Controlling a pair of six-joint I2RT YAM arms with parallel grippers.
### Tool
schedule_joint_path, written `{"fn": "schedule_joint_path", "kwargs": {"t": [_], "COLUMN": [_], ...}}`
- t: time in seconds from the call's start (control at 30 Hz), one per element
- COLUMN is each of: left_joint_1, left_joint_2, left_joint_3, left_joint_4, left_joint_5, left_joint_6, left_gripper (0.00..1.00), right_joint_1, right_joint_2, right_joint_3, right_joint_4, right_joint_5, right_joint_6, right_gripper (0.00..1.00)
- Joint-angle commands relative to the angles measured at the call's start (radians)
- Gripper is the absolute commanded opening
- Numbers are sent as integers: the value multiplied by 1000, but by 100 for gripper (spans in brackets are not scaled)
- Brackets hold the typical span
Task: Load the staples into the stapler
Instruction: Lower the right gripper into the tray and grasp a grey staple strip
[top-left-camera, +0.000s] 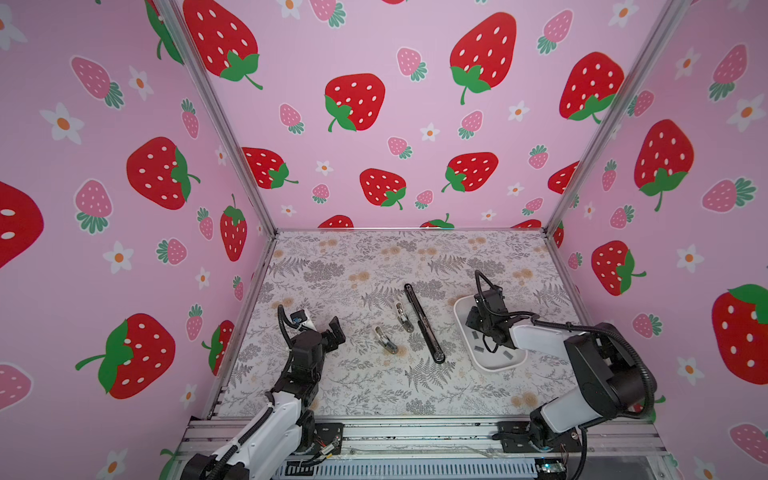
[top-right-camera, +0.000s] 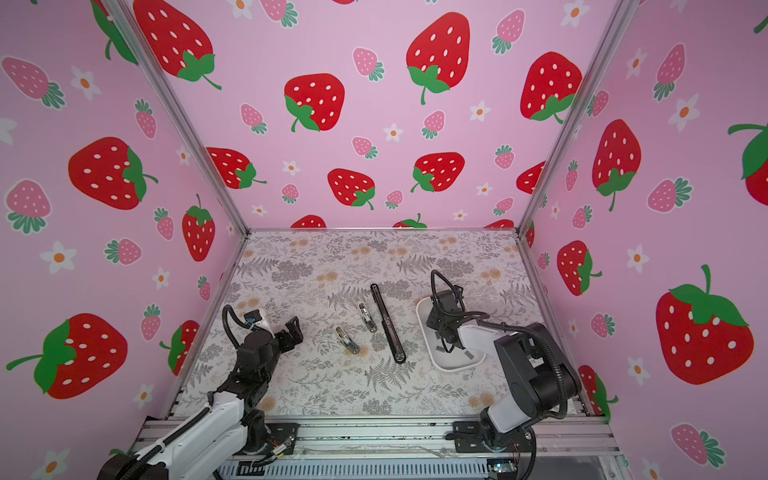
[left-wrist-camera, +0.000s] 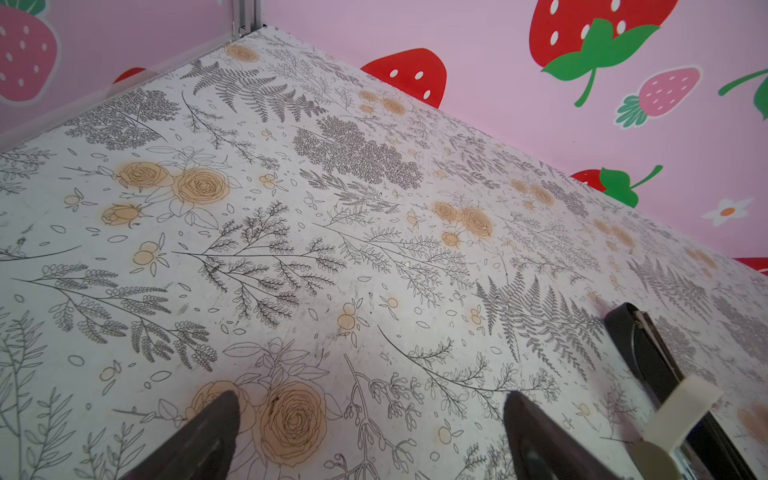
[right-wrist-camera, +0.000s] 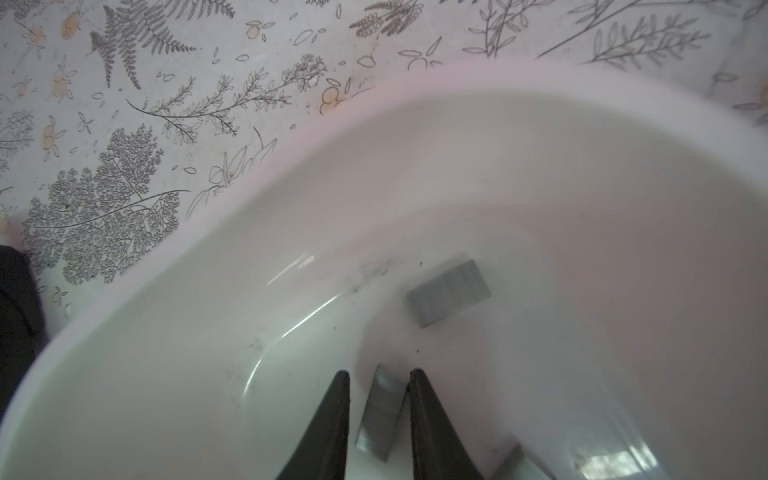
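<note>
Short, flat, grey staple strips (right-wrist-camera: 449, 293)

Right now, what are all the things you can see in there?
Walls: three, pink with strawberries, around the table.
Table: one, white with grey leaves and tan flowers, underneath everything.
Long stapler: one, black, lying flat in the middle.
Small staplers: two, silvery, just left of the long stapler.
Tray: one, white, on the right.
Staples: at least three strips, grey, in the tray.
Left gripper: one, black, open, over bare table on the left.
Right gripper: one, black, down in the tray, jaws either side of one strip, gap showing on one side.
</note>
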Motion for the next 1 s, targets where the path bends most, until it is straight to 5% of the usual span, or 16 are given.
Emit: {"fn": "schedule_joint_path", "kwargs": {"t": [0.0, 0.4, 0.97], "left_joint_1": [-1, -4, -3], "left_joint_2": [5, 22, 22], "left_joint_3": [46, 56, 56], "left_joint_4": [-17, -18, -18], "left_joint_5": [-17, -22, -22], "left_joint_6": [-13, -16, -15], "left_gripper": [100, 100, 100], "right_joint_1": [1, 81, 95], "right_joint_2": [43, 67, 116], "right_joint_3": [36, 123, 138], "right_joint_4": [-30, -200, -237], "right_joint_5": [-13, 184, 203], "right_joint_6": [-9, -44, -50], "right_gripper": [26, 25, 22]}}
